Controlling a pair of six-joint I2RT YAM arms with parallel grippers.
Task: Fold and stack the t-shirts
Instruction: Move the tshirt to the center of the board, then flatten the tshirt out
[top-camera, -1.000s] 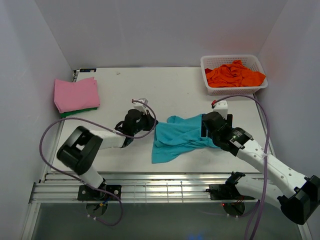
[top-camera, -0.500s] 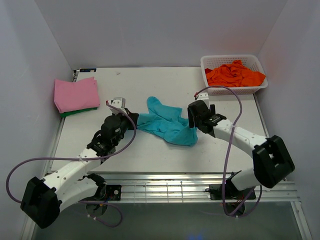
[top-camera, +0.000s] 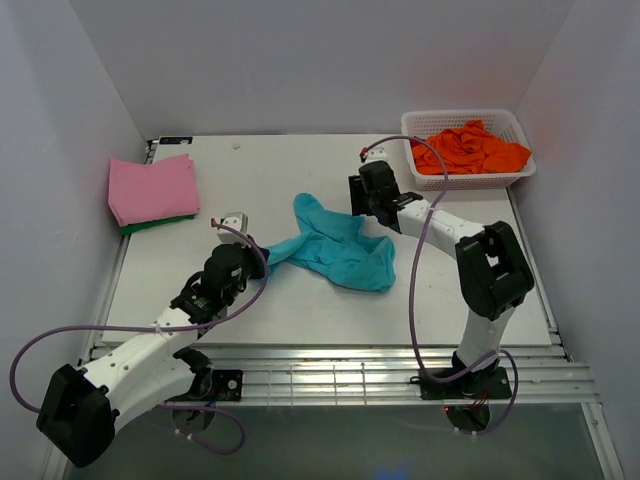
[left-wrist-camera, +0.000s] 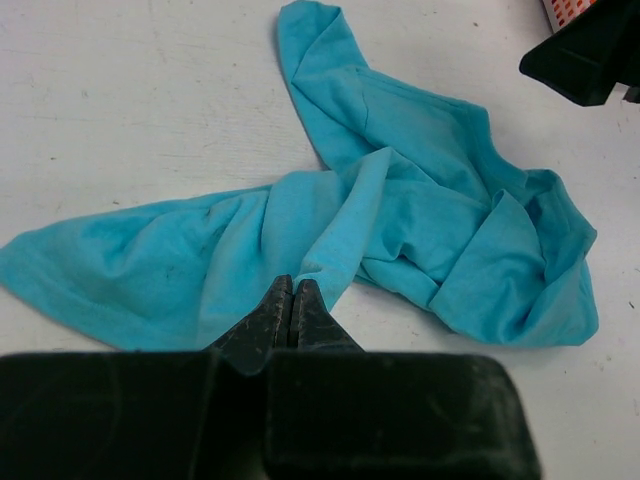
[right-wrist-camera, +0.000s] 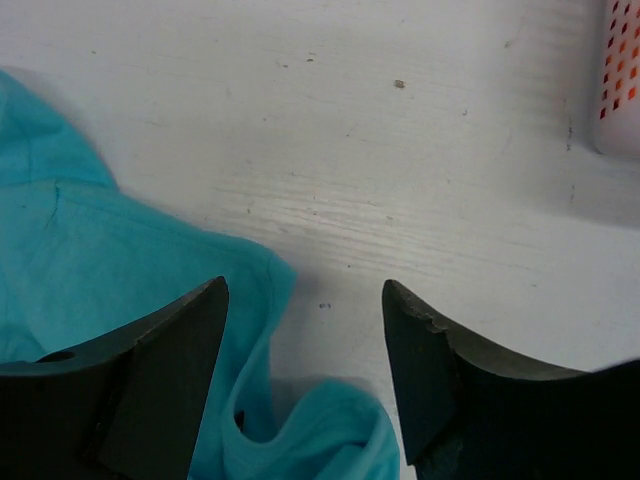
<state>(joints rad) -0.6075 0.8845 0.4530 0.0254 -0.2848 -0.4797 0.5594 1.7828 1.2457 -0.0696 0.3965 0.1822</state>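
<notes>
Nothing legible: no text, label, brand, number or sign can be read in any view. The crumpled teal-turquoise cloth t-shirt (top-camera: 340, 250), the folded pink cloth t-shirt (top-camera: 152, 187) and the orange cloth t-shirts (top-camera: 468, 147) present plain fabric. The white plastic lattice basket (top-camera: 470, 181) is unmarked. A small dark strip (top-camera: 175, 140) at the far left corner of the white table (top-camera: 300, 165) is too small to read.

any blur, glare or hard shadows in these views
top external: even soft light, sharp, only faint shadows beside the arms, no glare; left wrist: teal t-shirt crisp, left gripper dark and featureless at the bottom edge; right wrist: right gripper slightly soft near the lens, table grain sharp
</notes>
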